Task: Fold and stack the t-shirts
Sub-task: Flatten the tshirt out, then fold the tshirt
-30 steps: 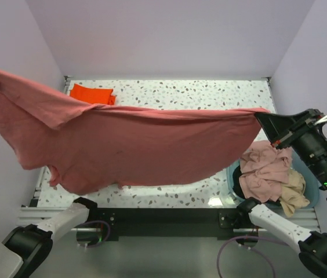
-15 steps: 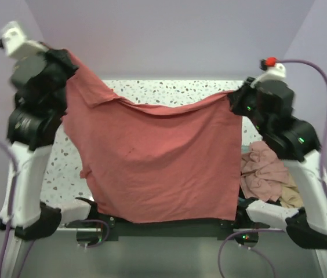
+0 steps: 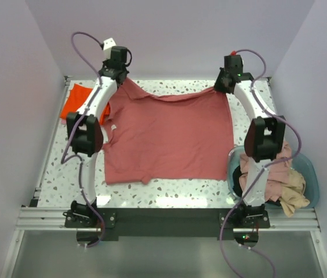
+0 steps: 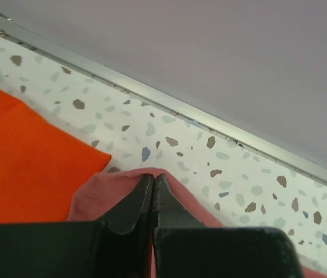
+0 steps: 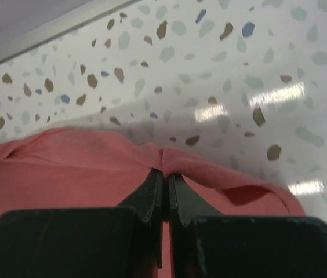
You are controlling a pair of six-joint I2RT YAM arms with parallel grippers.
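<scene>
A dusty salmon-pink t-shirt (image 3: 169,136) lies spread across the middle of the speckled table, its far edge lifted at both corners. My left gripper (image 3: 119,78) is shut on the shirt's far left corner (image 4: 123,185). At the far right corner (image 5: 210,168) my right gripper (image 3: 222,86) is shut on the cloth too. A folded bright orange t-shirt (image 3: 75,101) rests at the far left, also seen as orange cloth (image 4: 24,162) beside my left fingers (image 4: 143,194). More pink and beige t-shirts (image 3: 271,174) are heaped in the basin.
The teal basin (image 3: 313,179) sits at the table's near right corner. A metal rail (image 4: 210,119) and the lilac back wall run just beyond both grippers. Purple cables loop above each arm.
Both arms have swung from wide and high to the far side of the table, lowering the salmon-pink shirt from hanging stretched in the air to lying spread on the surface.
</scene>
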